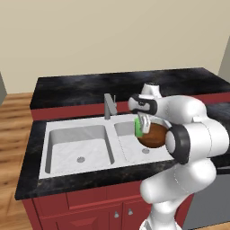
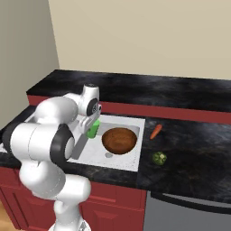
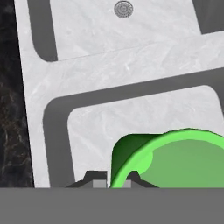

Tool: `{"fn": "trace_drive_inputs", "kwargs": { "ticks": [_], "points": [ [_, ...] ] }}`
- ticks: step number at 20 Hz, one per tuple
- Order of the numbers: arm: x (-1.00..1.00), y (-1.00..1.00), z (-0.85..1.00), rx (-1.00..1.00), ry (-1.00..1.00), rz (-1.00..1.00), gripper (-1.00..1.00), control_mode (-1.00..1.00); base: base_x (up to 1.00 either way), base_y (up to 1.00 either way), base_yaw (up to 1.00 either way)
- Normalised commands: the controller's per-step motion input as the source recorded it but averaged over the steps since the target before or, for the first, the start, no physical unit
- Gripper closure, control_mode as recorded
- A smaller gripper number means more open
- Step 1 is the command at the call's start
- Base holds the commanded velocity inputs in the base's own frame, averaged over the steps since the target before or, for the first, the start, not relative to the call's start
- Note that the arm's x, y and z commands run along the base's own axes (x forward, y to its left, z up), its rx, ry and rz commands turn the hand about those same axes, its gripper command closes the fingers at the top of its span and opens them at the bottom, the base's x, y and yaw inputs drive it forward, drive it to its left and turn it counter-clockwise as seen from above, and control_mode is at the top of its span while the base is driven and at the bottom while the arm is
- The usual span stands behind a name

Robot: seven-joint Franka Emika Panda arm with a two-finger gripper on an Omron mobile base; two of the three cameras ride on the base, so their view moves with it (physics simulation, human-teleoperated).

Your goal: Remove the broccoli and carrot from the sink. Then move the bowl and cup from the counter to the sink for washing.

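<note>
The left basin of the sink (image 1: 78,146) is bare down to its drain, so a gripper can go down there freely. The right basin is crowded: the bowl (image 2: 119,140) takes the back right part of its floor, and the cup (image 2: 93,129) hangs over its left edge, beside the divider. The faucet (image 1: 109,106) stands at the centre back. On the counter (image 2: 194,149) right of the sink, the carrot (image 2: 155,131) and broccoli (image 2: 159,158) lie near the sink edge; further right is free.

The white arm rises from the base, bends at its dark elbow joint and reaches forward, wrist turned downward. The gripper (image 3: 113,181) points down, its two dark fingertips (image 3: 97,179) drawn close together, pinching a thin green rim.
</note>
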Motion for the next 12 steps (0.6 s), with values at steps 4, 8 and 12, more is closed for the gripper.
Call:
{"fn": "trace_drive_inputs", "kwargs": {
  "ticks": [4,8,12],
  "points": [
    [0.25,0.11,-0.28,0.00,-0.05,0.00,1.00,-1.00,0.00,0.00,0.00],
    [0.22,0.06,-0.27,0.00,-0.04,0.00,1.00,-1.00,0.00,0.00,0.00],
    [0.19,0.01,-0.27,0.00,-0.01,0.00,1.00,-1.00,0.00,0.00,0.00]
  ]
}}
